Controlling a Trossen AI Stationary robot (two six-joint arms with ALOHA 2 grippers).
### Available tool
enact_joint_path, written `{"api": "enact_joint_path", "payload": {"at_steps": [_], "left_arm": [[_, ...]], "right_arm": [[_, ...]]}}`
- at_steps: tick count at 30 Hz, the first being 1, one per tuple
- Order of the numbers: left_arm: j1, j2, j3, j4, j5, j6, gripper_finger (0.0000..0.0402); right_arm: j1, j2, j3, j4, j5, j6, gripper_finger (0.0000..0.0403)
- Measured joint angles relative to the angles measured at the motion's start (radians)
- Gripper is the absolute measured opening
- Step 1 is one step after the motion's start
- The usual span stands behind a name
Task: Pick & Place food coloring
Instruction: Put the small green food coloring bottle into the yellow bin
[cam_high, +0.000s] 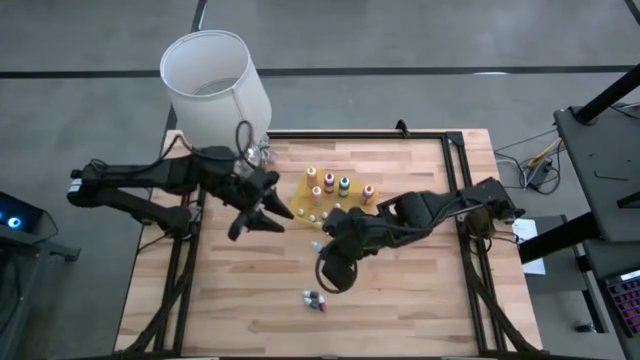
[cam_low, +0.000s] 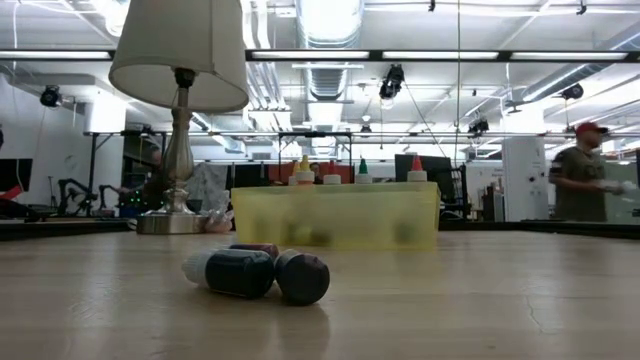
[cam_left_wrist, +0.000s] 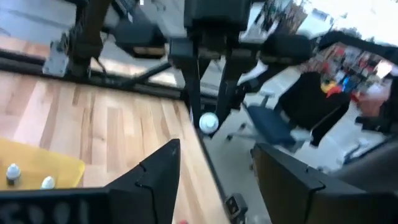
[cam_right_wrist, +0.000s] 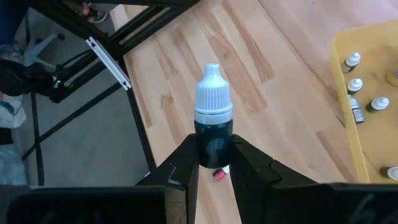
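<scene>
Beside the yellow tray (cam_high: 300, 196), dark food coloring bottle (cam_right_wrist: 212, 118) with white cap pinched between right gripper (cam_right_wrist: 213, 163) fingers, above worktop (cam_high: 400, 290). Taller bottles (cam_high: 329, 184) standing in tray. Left gripper (cam_high: 268, 213) at tray's opposite edge, fingers parted, empty.

From overhead we look straight down on the whole counter (cam_high: 400, 290), while at counter height we look level across it into the room, close behind a few fallen vials (cam_low: 255, 272). Both views share the yellow tray (cam_high: 300, 190). Each wrist camera looks out past its own arm's fingers (cam_left_wrist: 155, 180), well above the wood, the tray's edge showing in both.
</scene>
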Motion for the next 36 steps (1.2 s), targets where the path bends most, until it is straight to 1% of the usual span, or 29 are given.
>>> {"api": "enact_joint_path", "payload": {"at_steps": [8, 14, 20, 25, 31, 36], "left_arm": [[-0.031, 0.148, 0.196, -0.201, -0.009, 0.112, 0.0174], [-0.048, 0.224, 0.295, -0.252, -0.041, 0.171, 0.0174], [-0.072, 0.273, 0.291, -0.278, -0.048, 0.181, 0.0174], [-0.085, 0.299, 0.290, -0.268, -0.066, 0.171, 0.0169], [-0.085, 0.305, 0.290, -0.248, -0.069, 0.154, 0.0155], [-0.085, 0.305, 0.290, -0.206, -0.088, 0.153, 0.0152]], "right_arm": [[-0.028, 0.000, 0.000, -0.010, -0.050, -0.025, 0.0065], [-0.042, 0.001, 0.000, -0.010, -0.056, -0.041, 0.0065], [-0.050, 0.001, 0.000, -0.010, -0.056, -0.063, 0.0065], [-0.051, 0.001, 0.000, -0.010, -0.057, -0.069, 0.0065], [-0.051, 0.001, 0.000, -0.010, -0.058, -0.075, 0.0065], [-0.051, 0.001, 0.000, -0.009, -0.058, -0.074, 0.0065]]}}
